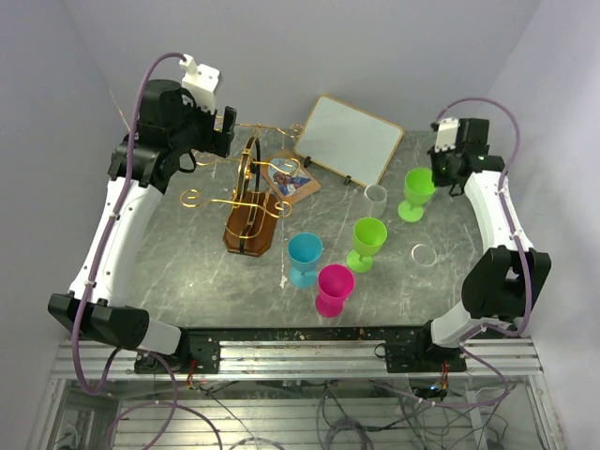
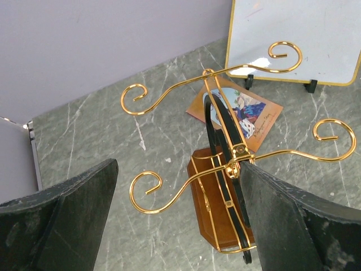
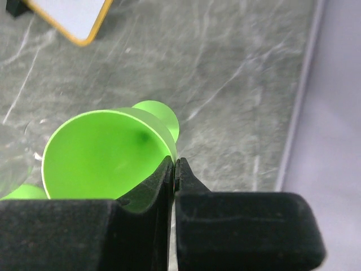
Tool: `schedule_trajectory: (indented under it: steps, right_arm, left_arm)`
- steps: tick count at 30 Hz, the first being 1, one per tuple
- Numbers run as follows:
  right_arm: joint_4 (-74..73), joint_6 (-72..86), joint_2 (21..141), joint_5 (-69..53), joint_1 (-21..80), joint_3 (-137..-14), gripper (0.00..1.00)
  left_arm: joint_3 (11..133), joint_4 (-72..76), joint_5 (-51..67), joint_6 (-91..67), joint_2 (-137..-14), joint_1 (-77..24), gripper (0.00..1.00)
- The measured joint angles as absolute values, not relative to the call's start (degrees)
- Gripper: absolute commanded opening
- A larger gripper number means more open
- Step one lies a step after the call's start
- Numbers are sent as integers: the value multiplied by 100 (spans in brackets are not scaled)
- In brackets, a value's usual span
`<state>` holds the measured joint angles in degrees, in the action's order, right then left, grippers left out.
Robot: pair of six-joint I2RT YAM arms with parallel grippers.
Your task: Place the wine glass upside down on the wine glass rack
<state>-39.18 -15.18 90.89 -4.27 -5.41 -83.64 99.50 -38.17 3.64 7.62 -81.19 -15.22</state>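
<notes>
Hovering spread wide, empty, over the wine glass rack (image 2: 206, 186) with left gripper (image 2: 179, 166); pinching closed, seemingly on the green wine glass (image 3: 101, 152) rim, with right gripper (image 3: 174, 165).

Grey marbled table (image 1: 187, 272), white gold-framed board (image 1: 349, 139) tilted at far centre, picture card (image 1: 291, 178) left of it, blue goblet (image 1: 304, 259) and pink goblet (image 1: 335, 289) near centre, side by side, clear ring (image 1: 424, 254) lying flat, right.

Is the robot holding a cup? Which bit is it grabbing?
Yes. The right gripper pinches a green wine glass by its rim, one finger inside the bowl, one outside. The left gripper is open and holds nothing.
</notes>
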Motion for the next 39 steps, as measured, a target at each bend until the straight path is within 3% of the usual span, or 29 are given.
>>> schedule_trajectory:
  steps: [7, 14, 34, 39]
  right_arm:
    - [-3940, -1562, 9019, -482, -869, -9605, 0]
    - [-3597, -1109, 8737, -1463, -718, -10639, 0]
    - [-2040, 454, 8871, -3763, 663, -11257, 0]
    - [-1999, 513, 9004, -3889, 915, -11327, 0]
  left_arm:
    - [10012, -3697, 368, 628, -8130, -1522, 99]
    - [10370, -3404, 801, -32, -8283, -1522, 94]
    - [10650, -1820, 2893, -2620, -9382, -1883, 86]
    - [10650, -1632, 3013, -2967, -9548, -2084, 75]
